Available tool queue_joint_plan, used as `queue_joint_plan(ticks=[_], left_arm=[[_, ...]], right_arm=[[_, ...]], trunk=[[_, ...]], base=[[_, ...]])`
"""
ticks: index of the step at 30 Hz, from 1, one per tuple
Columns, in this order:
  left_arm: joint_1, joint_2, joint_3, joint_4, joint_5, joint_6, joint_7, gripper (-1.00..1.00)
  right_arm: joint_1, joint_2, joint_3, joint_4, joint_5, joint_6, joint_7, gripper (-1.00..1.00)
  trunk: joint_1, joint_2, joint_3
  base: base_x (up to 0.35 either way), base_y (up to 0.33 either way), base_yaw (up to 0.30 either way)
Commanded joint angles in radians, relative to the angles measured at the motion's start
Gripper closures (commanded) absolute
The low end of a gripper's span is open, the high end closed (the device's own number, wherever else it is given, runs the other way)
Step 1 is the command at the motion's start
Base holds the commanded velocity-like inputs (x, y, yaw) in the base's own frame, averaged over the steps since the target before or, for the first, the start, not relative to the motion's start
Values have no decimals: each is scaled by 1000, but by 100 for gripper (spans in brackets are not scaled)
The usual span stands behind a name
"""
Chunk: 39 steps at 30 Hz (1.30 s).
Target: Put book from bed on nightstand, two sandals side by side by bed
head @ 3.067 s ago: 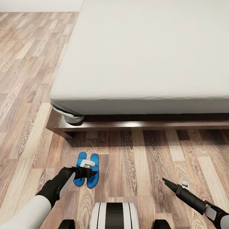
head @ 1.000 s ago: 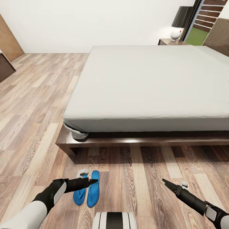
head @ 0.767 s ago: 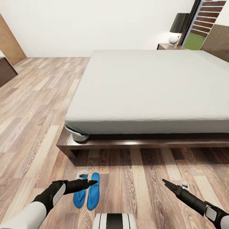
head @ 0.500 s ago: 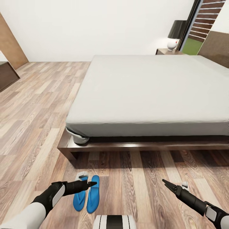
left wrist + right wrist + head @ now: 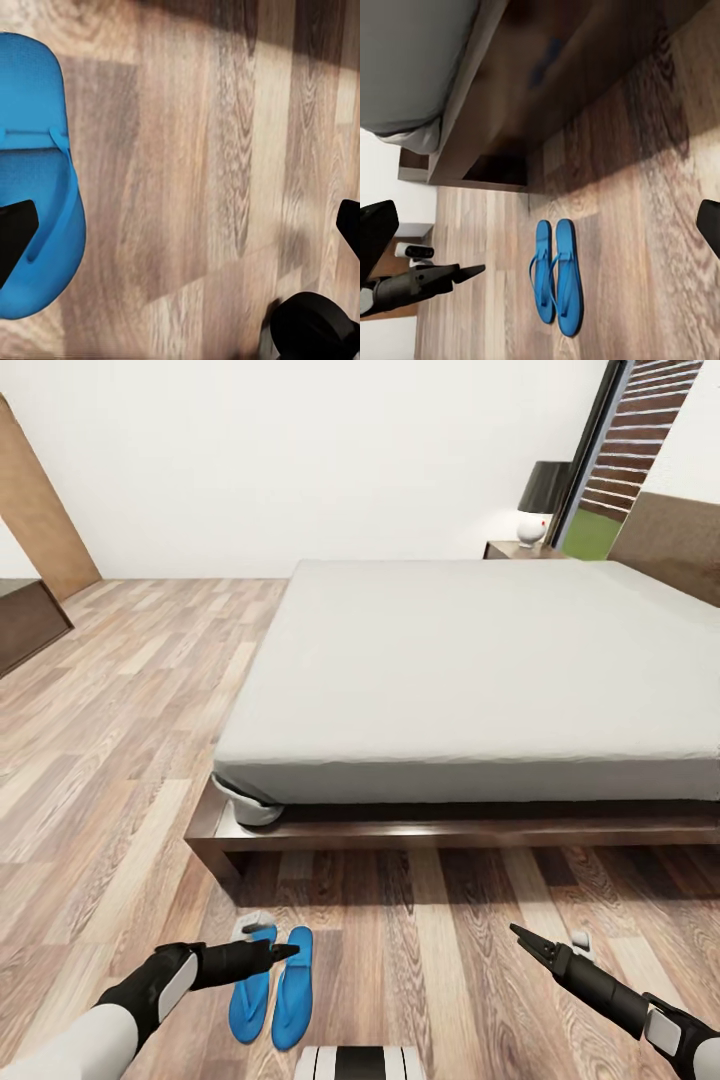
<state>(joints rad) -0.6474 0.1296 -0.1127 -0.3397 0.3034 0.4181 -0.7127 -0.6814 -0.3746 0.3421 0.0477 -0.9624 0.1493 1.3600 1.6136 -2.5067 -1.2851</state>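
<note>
Lying side by side on the wood floor [image 5: 90,760] are the two sandals [image 5: 271,996], bright blue, with a narrow gap between them, just in front of the bed's near corner. The bed [image 5: 480,670] is big and low, with a dark wooden frame and a plain grey mattress with nothing on top. At its far corner stands a nightstand [image 5: 520,549] with a lamp [image 5: 540,505] on it, beside a tall window.

The left claw [image 5: 284,952] hangs just above the sandals, and its tips are spread wide in the left wrist view. The right claw [image 5: 520,934] hangs over bare floor, well apart from the sandals, and is spread wide too.
</note>
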Motion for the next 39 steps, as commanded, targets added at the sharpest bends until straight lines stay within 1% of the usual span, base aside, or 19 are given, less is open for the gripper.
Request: queue_joint_plan(ticks=[1, 5, 9, 14, 20, 30, 34, 39], left_arm=[[0, 2, -7, 7, 10, 6, 0, -100], [0, 4, -8, 36, 9, -7, 0, -100], [0, 4, -9, 67, 8, -41, 0, -100], [0, 4, -10, 99, 7, -65, 0, -100], [0, 5, -10, 115, 5, -73, 1, -100], [1, 5, -10, 125, 6, -76, 2, -100], [1, 5, -11, 128, 6, -76, 2, -100], [2, 5, -11, 129, 6, -76, 2, -100]], right_arm=[[-1, 0, 9, 3, -10, 11, 4, -100], [-2, 0, 8, 3, -9, 10, 0, -100], [1, 0, 8, 4, -9, 9, -12, -100], [12, -2, 7, 4, -5, 3, -25, -100], [20, -3, 8, 4, -1, 0, -43, -100], [41, -4, 11, 4, 6, 0, -110, -100], [52, -3, 11, 4, 6, 0, -124, -100], [62, -3, 11, 4, 7, -1, -129, -100]], trunk=[[-1, 0, 3], [-2, 1, 19], [-4, 2, 34], [-6, 3, 54], [-9, 4, 77], [-14, 7, 115], [-29, 35, 128], [-29, 35, 128]], base=[[0, 0, 0], [0, 0, 0], [0, 0, 0], [0, 0, 0], [0, 0, 0], [0, 0, 0], [0, 0, 0], [0, 0, 0]])
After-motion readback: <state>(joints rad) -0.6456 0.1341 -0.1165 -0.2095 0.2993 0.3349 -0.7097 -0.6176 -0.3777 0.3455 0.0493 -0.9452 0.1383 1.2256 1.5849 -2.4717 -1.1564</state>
